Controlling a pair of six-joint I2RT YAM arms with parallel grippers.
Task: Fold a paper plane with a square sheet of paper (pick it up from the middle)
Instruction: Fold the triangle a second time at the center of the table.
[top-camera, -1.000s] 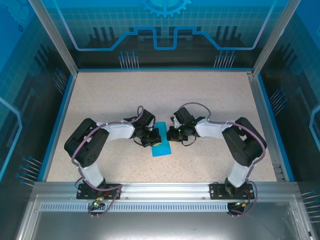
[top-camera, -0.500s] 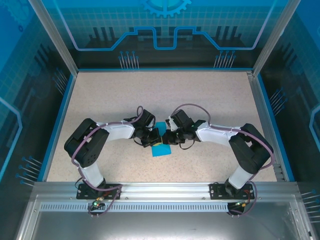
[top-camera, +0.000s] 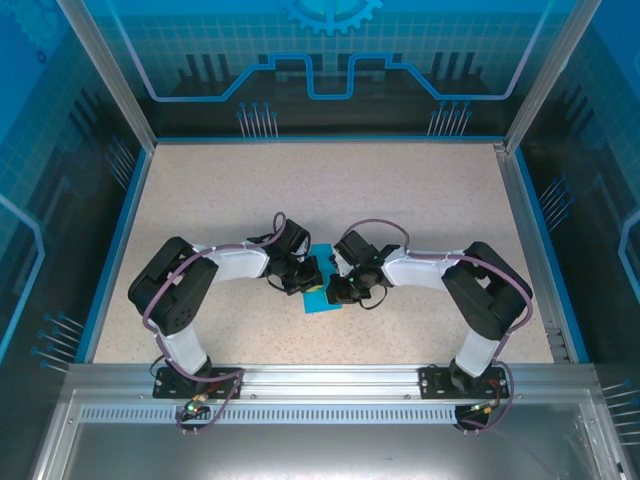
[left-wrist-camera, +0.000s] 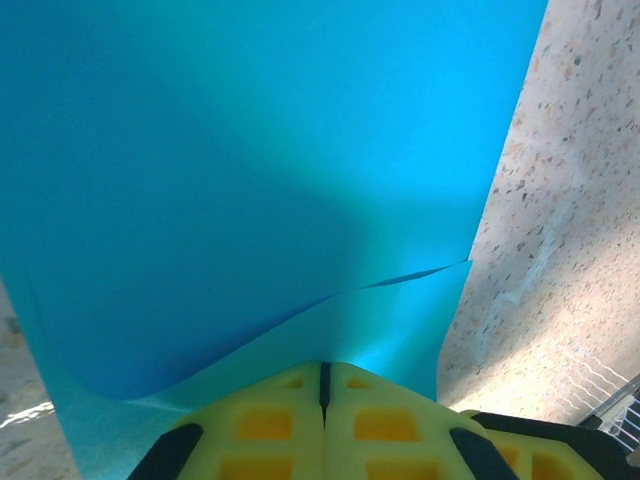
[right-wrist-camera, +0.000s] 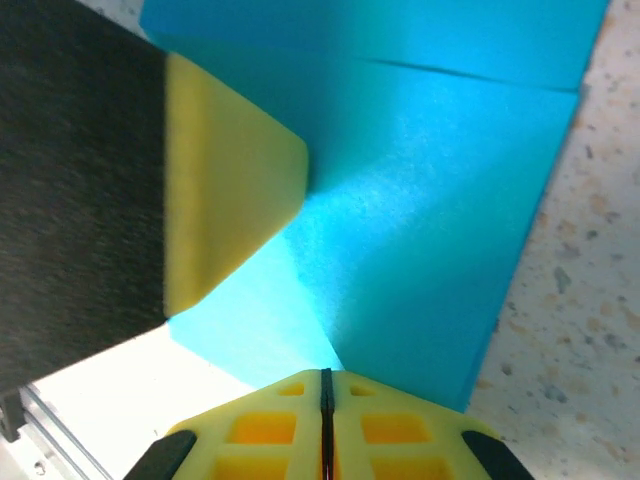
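Where both arms meet, a partly folded blue paper (top-camera: 320, 303) lies flat on the table (top-camera: 420, 200), under and just ahead of both sets of fingertips. The left gripper (left-wrist-camera: 322, 385) is seen shut tight, with a loose upper layer curling up just beyond its tips. The right gripper (right-wrist-camera: 325, 385) is closed but for a slight gap; whether a layer is pinched cannot be told. The paper is judged light, limp and prone to sliding, so it is best pinned flat and lifted by a free edge. From above, a small blue patch is made out. The curl is made plain from the left wrist, and a fold line and a left finger (right-wrist-camera: 230, 190) from the right wrist.
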